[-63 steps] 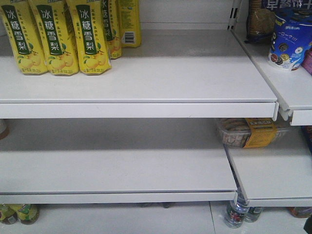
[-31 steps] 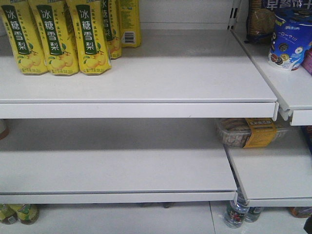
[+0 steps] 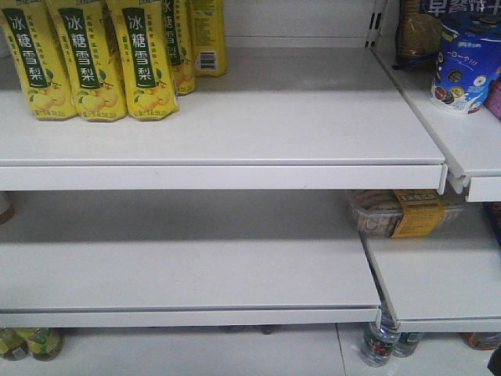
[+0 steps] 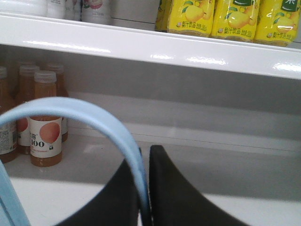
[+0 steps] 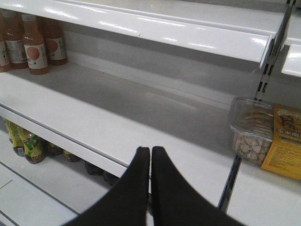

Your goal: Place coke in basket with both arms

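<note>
Holding the basket handle between its pinched fingers, the left gripper carries the light blue strap in front of the middle shelf, near the orange juice bottles at that shelf's left end. The right gripper has its jaws pressed together on nothing, hovering over the front edge of the bare middle shelf, with the clear snack box on the neighbouring shelf to its right. No coke shows in any view, and the basket's body is out of sight. Judging by this, the step in hand is either searching for the can or finishing up. If searching, the right arm must find the can and spread its jaws first.
</note>
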You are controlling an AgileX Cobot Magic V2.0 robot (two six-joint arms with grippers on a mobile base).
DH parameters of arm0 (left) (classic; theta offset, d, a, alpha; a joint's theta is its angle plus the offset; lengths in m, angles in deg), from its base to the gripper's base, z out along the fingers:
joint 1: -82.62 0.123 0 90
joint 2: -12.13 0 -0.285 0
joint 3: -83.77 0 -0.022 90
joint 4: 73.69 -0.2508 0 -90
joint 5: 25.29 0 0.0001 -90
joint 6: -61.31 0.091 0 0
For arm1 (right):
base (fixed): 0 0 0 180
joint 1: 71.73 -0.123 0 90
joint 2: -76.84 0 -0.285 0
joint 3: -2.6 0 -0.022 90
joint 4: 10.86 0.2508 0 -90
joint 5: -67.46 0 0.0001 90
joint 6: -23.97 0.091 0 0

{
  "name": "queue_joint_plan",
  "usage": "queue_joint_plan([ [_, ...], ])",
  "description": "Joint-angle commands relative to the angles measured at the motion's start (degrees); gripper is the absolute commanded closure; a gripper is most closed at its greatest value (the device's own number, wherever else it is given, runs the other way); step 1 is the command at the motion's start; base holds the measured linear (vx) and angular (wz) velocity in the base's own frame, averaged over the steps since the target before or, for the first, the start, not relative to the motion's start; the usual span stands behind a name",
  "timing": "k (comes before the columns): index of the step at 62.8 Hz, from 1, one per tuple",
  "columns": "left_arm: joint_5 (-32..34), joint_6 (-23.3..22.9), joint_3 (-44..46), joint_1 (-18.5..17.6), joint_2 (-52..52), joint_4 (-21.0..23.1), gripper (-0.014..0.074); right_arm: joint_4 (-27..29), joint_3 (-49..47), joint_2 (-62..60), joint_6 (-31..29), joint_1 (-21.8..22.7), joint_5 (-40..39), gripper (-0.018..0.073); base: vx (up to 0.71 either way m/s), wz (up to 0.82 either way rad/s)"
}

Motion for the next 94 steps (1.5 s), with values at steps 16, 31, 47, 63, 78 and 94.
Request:
queue_joint_plan([
  [16, 9.1, 2.2, 1.7, 0.2, 1.2, -2.2, 0.0603, -0.1, -0.9, 0.6, -0.4, 0.2, -4.1, 0.0564, 0.00, 0.00],
  [31, 9.1, 2.2, 1.7, 0.2, 1.2, -2.2, 0.0603, -0.4, 1.8, 0.6, -0.4, 4.0, -4.6, 0.0564, 0.00, 0.00],
  [47, 9.1, 2.2, 1.7, 0.2, 1.2, -2.2, 0.0603, 0.1, 1.8, 0.6, -0.4, 19.9, -4.7, 0.0564, 0.00, 0.00],
  [63, 9.1, 2.2, 1.7, 0.2, 1.2, -2.2, 0.0603, 2.7, 11.2, -1.3, -0.4, 24.0, -14.5, 0.0564, 0.00, 0.00],
  [78, 9.1, 2.2, 1.7, 0.2, 1.2, -2.2, 0.0603, 4.1, 19.0, -2.3, 0.1, 24.0, -24.5, 0.0564, 0.00, 0.00],
  [94, 9.1, 2.2, 1.9, 0.2, 1.2, -2.2, 0.0603, -5.1, 19.0, -2.3, 7.7, 24.0, -28.1, 0.0564, 0.00, 0.00],
])
